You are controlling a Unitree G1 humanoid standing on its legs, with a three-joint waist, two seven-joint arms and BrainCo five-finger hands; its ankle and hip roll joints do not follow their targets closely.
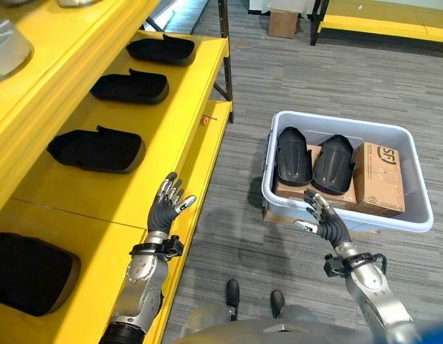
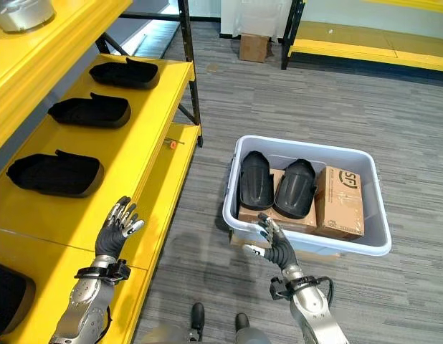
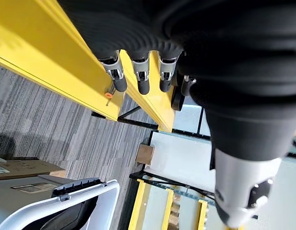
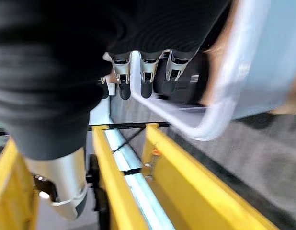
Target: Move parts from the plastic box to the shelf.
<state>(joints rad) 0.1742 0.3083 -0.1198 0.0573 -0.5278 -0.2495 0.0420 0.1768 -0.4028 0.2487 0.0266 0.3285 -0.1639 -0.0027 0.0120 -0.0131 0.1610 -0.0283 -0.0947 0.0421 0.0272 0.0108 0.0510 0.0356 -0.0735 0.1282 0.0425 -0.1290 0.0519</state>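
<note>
Left hand hovers over the shelf front edge, fingers spread, empty. Right hand, fingers apart, is at the box near rim; parts lie just beyond.

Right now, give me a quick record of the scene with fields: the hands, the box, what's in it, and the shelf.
left hand: open, fingers straight, over the front edge of the yellow shelf, holding nothing
right hand: open, at the near rim of the plastic box, holding nothing
box position: on a cardboard box, to the right of the shelf
box contents: two black parts side by side on cardboard, a cardboard carton at their right
shelf contents: black parts already placed in a row
</note>
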